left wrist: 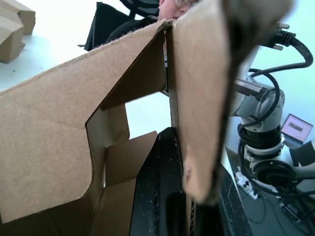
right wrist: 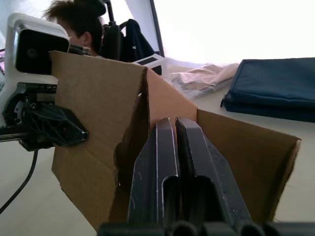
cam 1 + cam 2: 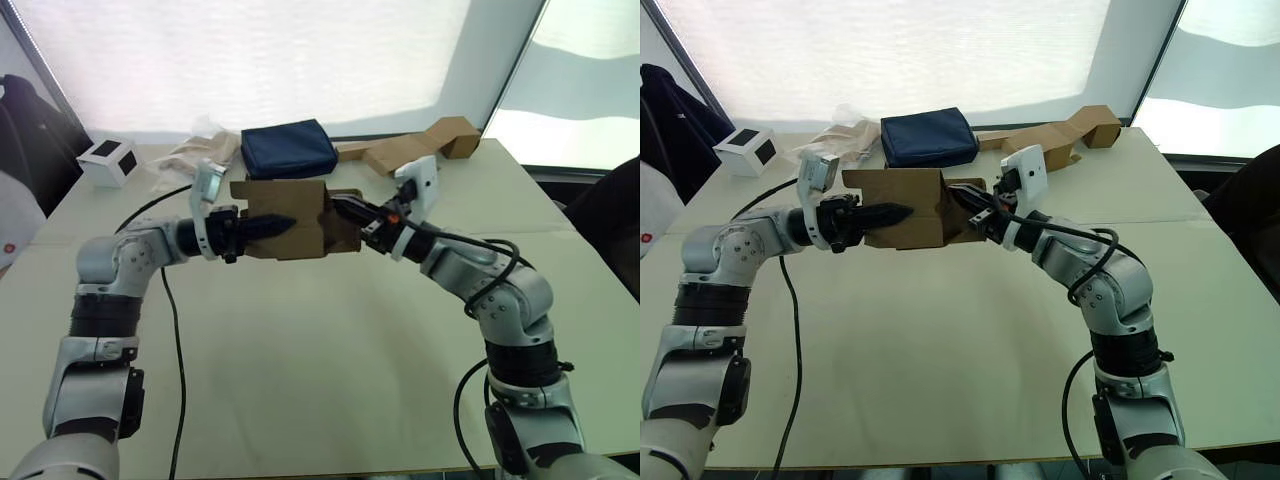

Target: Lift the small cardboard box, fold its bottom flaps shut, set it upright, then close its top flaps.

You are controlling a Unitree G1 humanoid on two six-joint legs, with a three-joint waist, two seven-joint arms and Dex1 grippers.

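In the left eye view, the small cardboard box (image 3: 285,220) is held above the table (image 3: 330,340), between the left gripper (image 3: 275,226) and the right gripper (image 3: 345,210). A navy pouch (image 3: 288,150) is seen behind it. In the left wrist view, a box wall is pinched between the black fingers (image 1: 157,196). In the right wrist view, the fingers (image 2: 160,172) are pressed together, reaching into the box beside a flap (image 2: 251,157).

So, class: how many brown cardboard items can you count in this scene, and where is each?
2: the small cardboard box held above the table between both grippers, and a longer bent cardboard piece lying at the table's far right edge.
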